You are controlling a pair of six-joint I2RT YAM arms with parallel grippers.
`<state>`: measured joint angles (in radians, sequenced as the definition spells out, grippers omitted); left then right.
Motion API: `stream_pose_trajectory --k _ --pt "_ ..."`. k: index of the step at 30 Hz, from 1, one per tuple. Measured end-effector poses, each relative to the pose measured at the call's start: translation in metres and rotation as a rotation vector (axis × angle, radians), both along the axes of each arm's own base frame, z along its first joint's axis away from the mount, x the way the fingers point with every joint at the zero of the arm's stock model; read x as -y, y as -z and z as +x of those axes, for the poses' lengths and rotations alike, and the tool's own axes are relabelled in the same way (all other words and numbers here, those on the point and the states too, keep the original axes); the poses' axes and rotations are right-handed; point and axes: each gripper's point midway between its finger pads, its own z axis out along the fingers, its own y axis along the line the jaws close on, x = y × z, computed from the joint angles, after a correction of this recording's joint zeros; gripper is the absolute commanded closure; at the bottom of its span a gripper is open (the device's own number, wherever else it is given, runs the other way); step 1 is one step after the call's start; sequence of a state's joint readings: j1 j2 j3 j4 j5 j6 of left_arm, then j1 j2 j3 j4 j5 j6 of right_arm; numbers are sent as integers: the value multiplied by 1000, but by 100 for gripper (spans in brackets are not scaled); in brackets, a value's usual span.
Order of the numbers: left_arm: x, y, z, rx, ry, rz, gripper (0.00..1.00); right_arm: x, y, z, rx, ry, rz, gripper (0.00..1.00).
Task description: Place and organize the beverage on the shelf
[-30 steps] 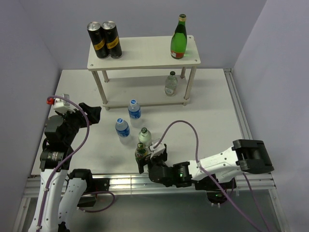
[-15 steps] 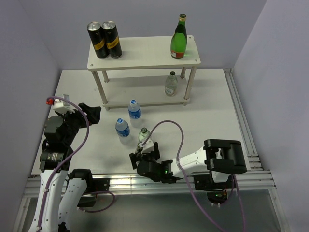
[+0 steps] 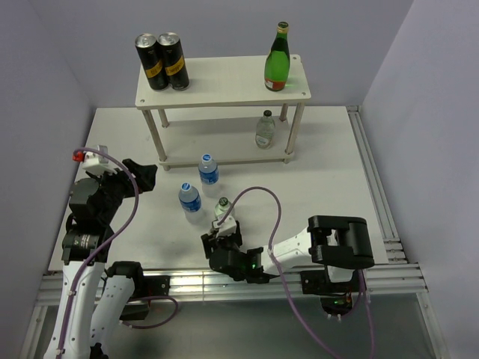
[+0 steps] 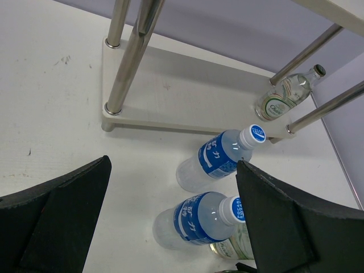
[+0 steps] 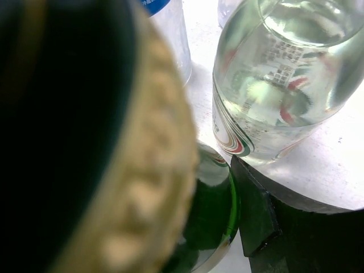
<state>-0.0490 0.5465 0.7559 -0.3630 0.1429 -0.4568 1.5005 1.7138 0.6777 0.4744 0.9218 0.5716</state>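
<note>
The shelf (image 3: 224, 81) stands at the back, with two black cans (image 3: 163, 61) and a green bottle (image 3: 278, 58) on its top board and a clear glass bottle (image 3: 265, 129) on its lower board. On the table stand two blue-labelled water bottles (image 3: 209, 170) (image 3: 190, 198) and a clear bottle (image 3: 222, 209). My right gripper (image 3: 218, 241) is low over a second green bottle (image 5: 219, 210), whose gold cap fills the right wrist view. One black finger (image 5: 256, 213) presses its side. My left gripper (image 3: 140, 176) hangs open left of the water bottles (image 4: 219, 156).
The shelf's metal legs (image 4: 116, 68) and lower board (image 4: 187, 96) lie just beyond the left gripper. The clear bottle (image 5: 284, 85) stands touching-close to the gripped green one. A metal rail (image 3: 187, 283) runs along the table's near edge.
My right arm swung left and lowered its gripper over the near green bottle, and its jaws closed on it. The left arm stayed still.
</note>
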Motion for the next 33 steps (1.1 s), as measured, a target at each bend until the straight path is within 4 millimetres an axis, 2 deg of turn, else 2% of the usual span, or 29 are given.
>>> stream_pose_trajectory --k 5,8,11,14,17,19,24,28,33 --pt "0 0 0 0 0 0 1 10 -3 -1 4 -4 -29 100" --pt "0 0 0 0 0 0 1 23 -23 -4 23 -12 -66 100" --pt "0 0 0 0 0 0 1 34 -75 -7 61 -25 -14 100" --pt "0 0 0 0 0 0 1 39 -154 -5 120 -28 104 100" --pt "0 0 0 0 0 0 1 43 -231 6 177 -15 220 100" --pt "0 0 0 0 -1 0 1 51 -277 22 228 16 263 100" --pt "0 0 0 0 -2 0 1 70 -348 77 325 105 243 100" --pt "0 0 0 -1 -2 0 1 73 -389 129 382 159 188 100" --pt "-1 0 0 -1 -6 1 1 75 -415 187 413 207 114 100"
